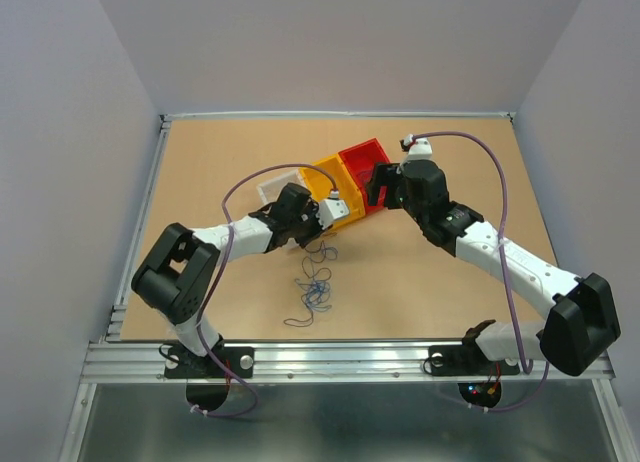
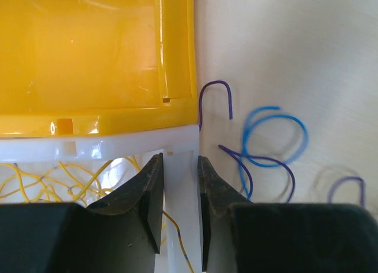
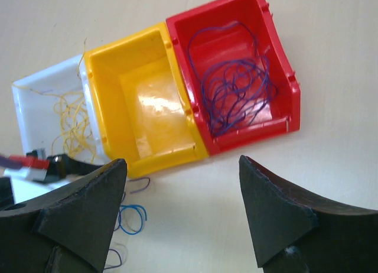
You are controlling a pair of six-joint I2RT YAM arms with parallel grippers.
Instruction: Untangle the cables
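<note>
A loose tangle of thin blue and purple cables (image 1: pixel 314 282) lies on the table in front of the bins. My left gripper (image 1: pixel 318 215) is low at the white bin's (image 1: pixel 272 188) near corner. In the left wrist view its jaws (image 2: pixel 179 158) stand a narrow gap apart, astride the white bin's wall (image 2: pixel 180 184), with a yellow wire (image 2: pixel 177 234) lying across that wall between them. Yellow wires (image 2: pixel 59 178) fill the white bin. A blue loop (image 2: pixel 277 114) and a purple hook (image 2: pixel 215 83) lie beside it. My right gripper (image 3: pixel 183 161) is wide open and empty above the table.
The yellow bin (image 3: pixel 144 101) stands between the white bin (image 3: pixel 35 101) and the red bin (image 3: pixel 277 54) and looks empty. The red bin holds purple wires (image 3: pixel 236 90). Raised rails edge the table (image 1: pixel 160 232).
</note>
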